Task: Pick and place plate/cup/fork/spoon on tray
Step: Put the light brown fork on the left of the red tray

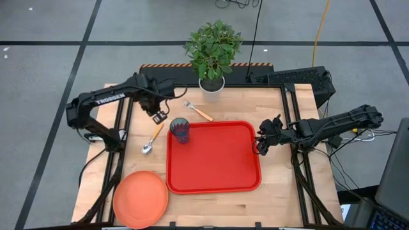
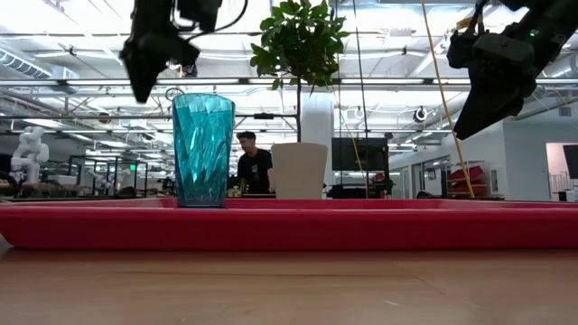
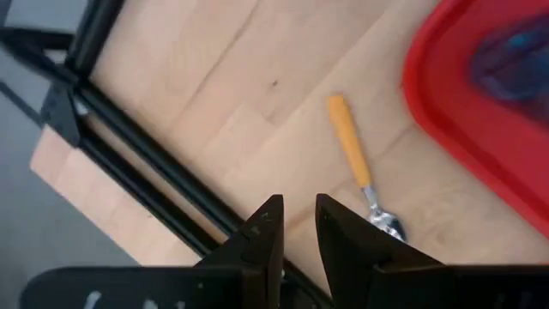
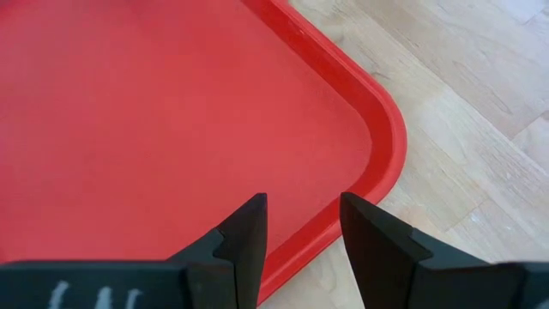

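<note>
Cup (image 1: 180,130) already standing on tray (image 1: 217,172), in its far left corner. Still left out on bench (image 1: 281,198): plate (image 1: 140,199), spoon (image 1: 151,140), fork (image 1: 198,110). Left hand (image 1: 158,115) released, empty, above spoon. Right hand (image 1: 261,142) released, empty, waiting at tray's right edge.

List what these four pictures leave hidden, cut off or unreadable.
- Spoon: left wrist view, its bowl partly behind that gripper's finger.
- Fork: high view, tines too small to count.
- Cup: left wrist view, blurred.
</note>
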Controlling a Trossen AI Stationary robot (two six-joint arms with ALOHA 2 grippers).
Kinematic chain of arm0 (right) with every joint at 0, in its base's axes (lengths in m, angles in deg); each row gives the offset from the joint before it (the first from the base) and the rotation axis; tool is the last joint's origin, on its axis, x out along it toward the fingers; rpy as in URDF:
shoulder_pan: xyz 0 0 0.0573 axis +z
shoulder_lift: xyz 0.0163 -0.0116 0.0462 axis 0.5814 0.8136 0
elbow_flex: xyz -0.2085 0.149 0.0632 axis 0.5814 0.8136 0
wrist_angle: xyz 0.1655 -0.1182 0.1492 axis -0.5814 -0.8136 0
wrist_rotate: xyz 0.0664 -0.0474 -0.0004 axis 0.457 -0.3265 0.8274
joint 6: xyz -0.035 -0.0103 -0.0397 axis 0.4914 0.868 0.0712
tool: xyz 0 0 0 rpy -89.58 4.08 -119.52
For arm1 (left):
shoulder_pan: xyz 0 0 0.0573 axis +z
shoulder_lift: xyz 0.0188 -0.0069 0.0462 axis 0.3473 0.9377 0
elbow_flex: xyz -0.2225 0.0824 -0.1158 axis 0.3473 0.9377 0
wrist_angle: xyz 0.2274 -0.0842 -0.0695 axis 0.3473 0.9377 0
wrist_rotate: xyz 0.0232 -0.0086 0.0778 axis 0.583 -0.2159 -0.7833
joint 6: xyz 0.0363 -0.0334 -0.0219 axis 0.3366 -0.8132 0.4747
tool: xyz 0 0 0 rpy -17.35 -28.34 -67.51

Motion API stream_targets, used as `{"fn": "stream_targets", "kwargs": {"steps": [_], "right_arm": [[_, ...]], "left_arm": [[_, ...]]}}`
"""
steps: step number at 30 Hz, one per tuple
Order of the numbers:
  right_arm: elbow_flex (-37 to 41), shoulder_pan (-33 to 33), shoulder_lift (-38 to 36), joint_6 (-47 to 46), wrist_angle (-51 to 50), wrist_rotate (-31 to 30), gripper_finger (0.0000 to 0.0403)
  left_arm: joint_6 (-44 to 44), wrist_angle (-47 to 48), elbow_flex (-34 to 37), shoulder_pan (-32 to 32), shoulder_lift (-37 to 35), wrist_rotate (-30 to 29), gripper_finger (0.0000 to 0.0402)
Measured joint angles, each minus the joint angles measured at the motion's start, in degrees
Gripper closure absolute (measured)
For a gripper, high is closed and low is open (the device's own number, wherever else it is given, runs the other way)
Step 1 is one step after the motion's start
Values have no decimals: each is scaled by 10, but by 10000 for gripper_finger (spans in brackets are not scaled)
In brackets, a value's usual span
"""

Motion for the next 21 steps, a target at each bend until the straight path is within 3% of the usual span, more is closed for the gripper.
{"fn": "stream_targets", "kwargs": {"steps": [6,10,17,21], "right_arm": [[0,0,0,22,41,2,261],[0,0,0,50,87,2,261],[0,-5,11,111,171,4,261],[0,-33,48,171,224,52,261]], "left_arm": [[7,-92,96,-11,-23,6,327],[31,-159,166,-10,-53,52,327],[16,-217,273,12,-121,81,327],[16,-260,310,12,-143,114,327]]}}
